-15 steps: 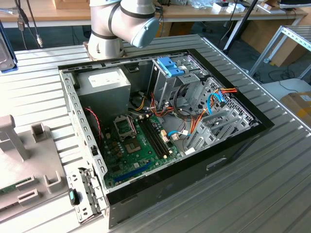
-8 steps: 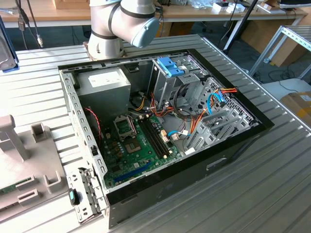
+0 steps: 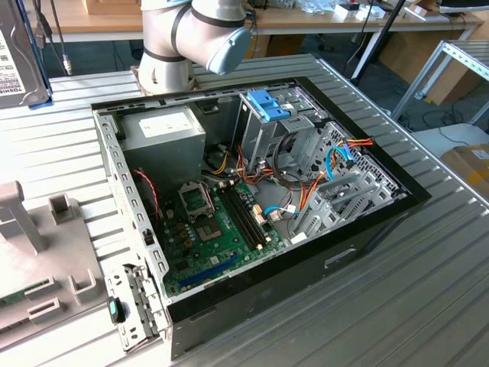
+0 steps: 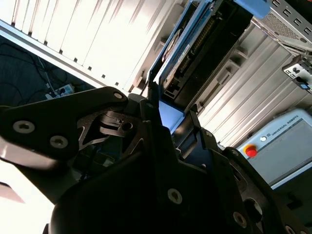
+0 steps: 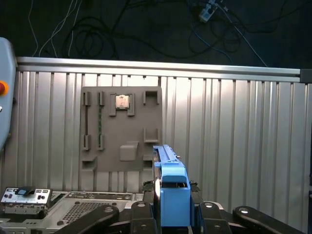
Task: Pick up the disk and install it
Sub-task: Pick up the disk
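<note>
The disk (image 5: 170, 187), where is it?

Up in the gripper (image 5: 171, 214), off the desk (image 3: 428, 306). In both wrist views its blue rail stands on edge between the black fingers (image 5: 207, 213).

Fingers apart or together?

Clamped on the disk, one at each flat side. In the second wrist view the disk (image 4: 183, 51) rises out of the gripper (image 4: 170, 117).

And the exterior view?

The disk (image 3: 19, 65) sits at the exterior view's left edge with its white label facing out. It is above the ribbed desk and well apart from the computer case (image 3: 367, 229).

The case?

Lying open on the desk with its circuit board (image 3: 221, 229) exposed. A blue-topped drive cage (image 3: 269, 107) stands inside, on the side nearest the arm (image 3: 191, 30).

Anything else?

A grey tray (image 5: 122, 129) on the desk, with a small chip (image 5: 121, 101) seated in it.
</note>
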